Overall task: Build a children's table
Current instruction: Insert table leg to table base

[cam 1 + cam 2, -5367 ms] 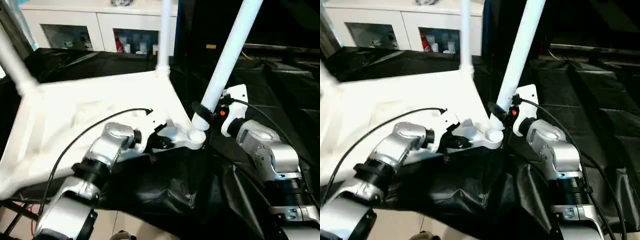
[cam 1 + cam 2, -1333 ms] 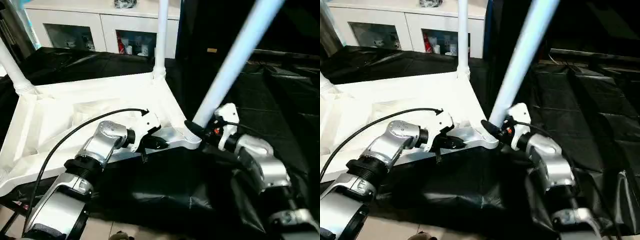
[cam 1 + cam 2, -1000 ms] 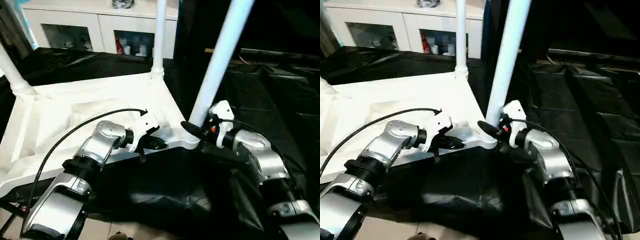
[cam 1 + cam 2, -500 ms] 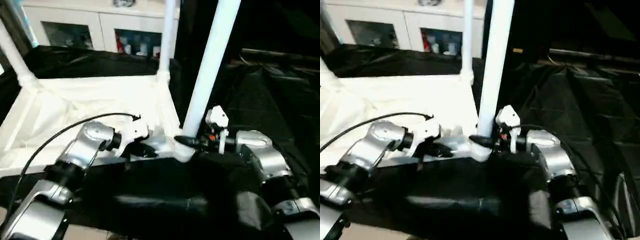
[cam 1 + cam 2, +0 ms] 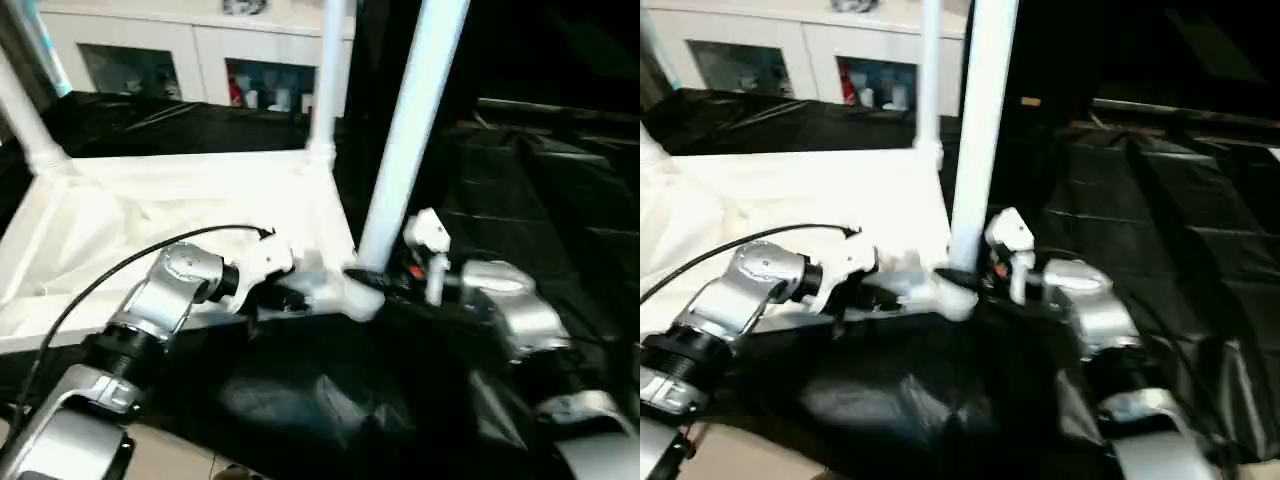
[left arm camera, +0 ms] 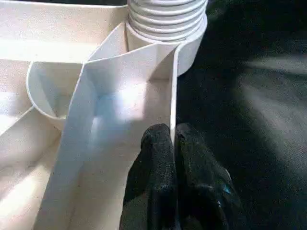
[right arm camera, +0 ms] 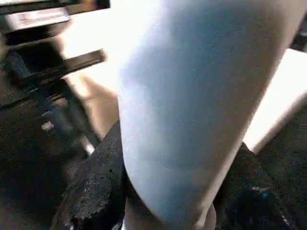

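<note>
White leg (image 5: 405, 150) is seating in corner socket (image 5: 352, 295). Right pincer (image 7: 163, 201) is clamping it; left pincer (image 6: 173, 143) is pinching top's rim (image 6: 173, 96) at 5 o'clock. Keep leg plumb while twisting.

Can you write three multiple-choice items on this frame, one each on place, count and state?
1. Where does the left gripper grip the tabletop?
A. On a thin rim wall beside the near corner socket
B. On a far leg
C. On the cabinet door

2. How many legs stand up from the tabletop?
A. One
B. Three
C. Five

3. What is the state of the right gripper?
A. Wide open, away from everything
B. Jaws closed around the near leg close to its base
C. Shut on the black cloth

Key: 1 A, the left wrist view shows the black fingers pinching the rim wall below the ribbed socket. 2 B, the left eye view shows the near leg, a far leg and a left leg. 3 B, the right wrist view shows black pads on both sides of the leg.
</note>
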You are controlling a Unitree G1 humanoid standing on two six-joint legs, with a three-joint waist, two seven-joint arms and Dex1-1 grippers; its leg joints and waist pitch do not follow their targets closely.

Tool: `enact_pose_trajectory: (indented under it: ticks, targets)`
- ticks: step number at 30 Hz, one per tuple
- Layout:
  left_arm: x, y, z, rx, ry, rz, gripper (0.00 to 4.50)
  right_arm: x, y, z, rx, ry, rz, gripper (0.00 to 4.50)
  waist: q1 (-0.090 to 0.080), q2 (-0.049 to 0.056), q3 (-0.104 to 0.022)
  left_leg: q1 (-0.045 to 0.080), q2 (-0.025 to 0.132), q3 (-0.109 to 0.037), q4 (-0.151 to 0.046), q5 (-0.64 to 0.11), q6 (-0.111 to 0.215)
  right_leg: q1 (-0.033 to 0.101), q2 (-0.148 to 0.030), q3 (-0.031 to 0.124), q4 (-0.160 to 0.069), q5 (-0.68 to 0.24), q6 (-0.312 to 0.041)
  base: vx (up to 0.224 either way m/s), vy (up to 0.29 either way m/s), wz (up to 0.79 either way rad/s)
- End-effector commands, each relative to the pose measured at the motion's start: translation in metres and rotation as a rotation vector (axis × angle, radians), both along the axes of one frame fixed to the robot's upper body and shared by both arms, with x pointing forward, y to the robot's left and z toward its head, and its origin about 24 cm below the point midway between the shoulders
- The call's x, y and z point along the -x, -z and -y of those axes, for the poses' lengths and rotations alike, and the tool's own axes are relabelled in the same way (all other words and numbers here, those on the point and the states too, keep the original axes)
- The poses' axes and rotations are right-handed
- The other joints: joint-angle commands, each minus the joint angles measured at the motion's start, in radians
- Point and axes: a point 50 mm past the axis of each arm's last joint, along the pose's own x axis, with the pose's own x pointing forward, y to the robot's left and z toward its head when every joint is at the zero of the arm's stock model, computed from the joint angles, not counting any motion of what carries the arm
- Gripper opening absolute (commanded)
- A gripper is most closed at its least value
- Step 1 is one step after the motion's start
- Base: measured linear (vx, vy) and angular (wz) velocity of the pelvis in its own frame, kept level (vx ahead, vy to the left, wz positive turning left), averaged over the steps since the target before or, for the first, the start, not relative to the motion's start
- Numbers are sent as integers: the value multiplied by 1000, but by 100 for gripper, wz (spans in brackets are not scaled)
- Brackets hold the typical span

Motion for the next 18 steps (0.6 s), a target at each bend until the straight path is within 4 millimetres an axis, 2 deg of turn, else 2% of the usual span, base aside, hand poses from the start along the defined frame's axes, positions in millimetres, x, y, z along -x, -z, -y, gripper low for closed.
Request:
enact_pose_trajectory:
  ticks: [1, 2, 3, 4, 6, 7, 8, 10, 11, 12, 14, 18]
  targets:
    - [-19, -30, 21, 65, -87, 107, 0, 2, 34, 1, 82, 177, -151, 190, 0, 5, -55, 17, 56, -32, -83, -360, -12, 31, -102, 50, -110, -570, -131, 0, 0, 0]
    - [-22, -31, 23, 59, -125, 110, 0, 1, 35, -2, 85, 211, -153, 190, 0, 8, -55, 19, 55, -34, -82, -361, -16, 29, -102, 48, -113, -579, -125, 0, 0, 0]
    - [-23, -31, 24, 58, -131, 110, 0, 0, 35, -3, 86, 218, -153, 190, -2, 8, -57, 19, 55, -33, -82, -361, -18, 28, -101, 49, -112, -575, -124, 0, 0, 0]
    - [-28, -30, 32, 44, -200, 110, 0, -4, 37, -11, 90, 295, -158, 190, -3, 6, -57, 15, 55, -34, -83, -354, -14, 31, -103, 50, -112, -564, -125, 0, 0, 0]
    - [-30, -29, 35, 40, -228, 109, 0, -5, 37, -15, 87, 328, -162, 190, 0, 7, -61, 16, 56, -33, -83, -335, -12, 31, -101, 51, -109, -509, -136, 0, 0, 0]
    - [-32, -29, 43, 37, -250, 116, 0, -8, 37, -23, 71, 374, -178, 190, 1, 8, -64, 11, 58, -32, -85, -310, -9, 35, -101, 53, -102, -450, -154, 0, 0, 0]
    - [-32, -29, 43, 37, -250, 116, 0, -8, 37, -23, 71, 374, -178, 190, 1, 9, -64, 12, 58, -29, -84, -301, -9, 35, -99, 54, -99, -408, -167, 0, 0, 0]
    - [-34, -27, 59, 26, -268, 133, 0, -12, 38, -39, 57, 447, -212, 190, 1, 10, -67, 10, 57, -27, -84, -281, -6, 39, -97, 56, -92, -345, -186, 0, 0, 0]
    - [-34, -26, 68, 27, -278, 137, 0, -14, 39, -47, 63, 483, -233, 190, 3, 15, -67, 11, 56, -25, -83, -267, -6, 39, -96, 56, -89, -314, -195, 0, 0, 0]
    - [-34, -26, 72, 29, -282, 137, 0, -14, 39, -51, 64, 491, -246, 190, 2, 12, -67, 10, 55, -24, -83, -264, -4, 42, -96, 56, -90, -301, -199, 0, 0, 0]
    - [-34, -25, 77, 28, -293, 135, 0, -14, 40, -57, 68, 511, -264, 190, 4, 14, -68, 10, 55, -23, -82, -264, -2, 43, -97, 56, -90, -299, -197, 0, 0, 0]
    - [-35, -24, 81, 21, -309, 129, 0, -14, 41, -65, 67, 525, -291, 190, 4, 13, -65, 10, 54, -23, -84, -281, 1, 43, -96, 55, -94, -325, -185, 0, 0, 0]
